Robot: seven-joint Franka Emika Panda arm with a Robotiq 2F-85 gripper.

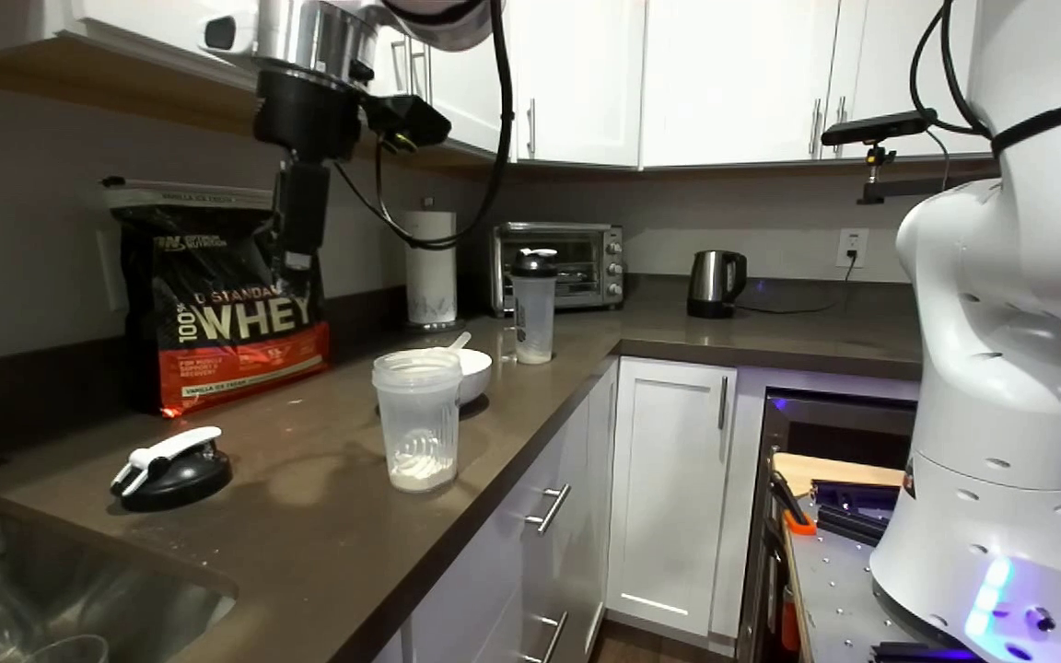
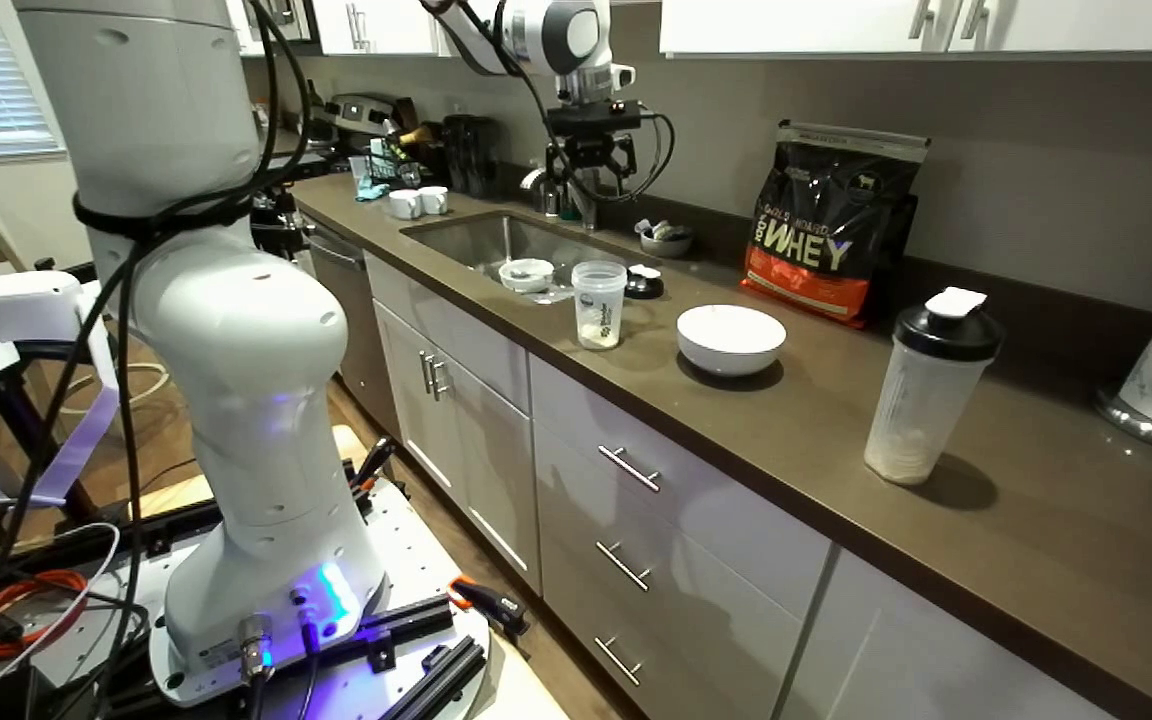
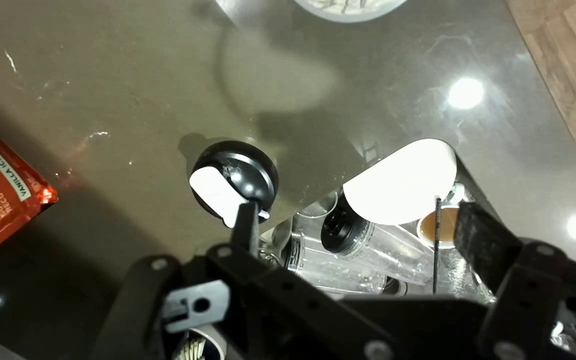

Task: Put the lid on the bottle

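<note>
The lid (image 3: pixel 240 172), black and low-domed with a white tab, lies on the countertop (image 1: pixel 309 562) just beside the sink (image 1: pixel 139 585); not yet fitted. The bottle (image 1: pixel 418 414) stands upright near the countertop's front edge, well apart from the lid, mouth uncovered, pale powder (image 1: pixel 424 471) at its base. The gripper (image 3: pixel 359 220) has its two fingers spread wide apart; in both exterior views it hangs well above the countertop. In the wrist view one fingertip (image 3: pixel 247 230) overlaps the lid's edge by line of sight only. Near the bottle: white bowl (image 2: pixel 731 345). Farther along the same run: second shaker (image 2: pixel 926 405), upright, black top on, a pale layer at the bottom. Toward the wall (image 1: pixel 24 230): whey bag (image 1: pixel 227 313), black over red, upright. Beyond it, in an exterior view: paper-towel roll (image 1: pixel 431 267), toaster oven (image 1: pixel 581 262) and, farther round, kettle (image 1: pixel 713 281). Wrist view, within the sink: clear container (image 3: pixel 393 252) with a black top, lying slanted.
</note>
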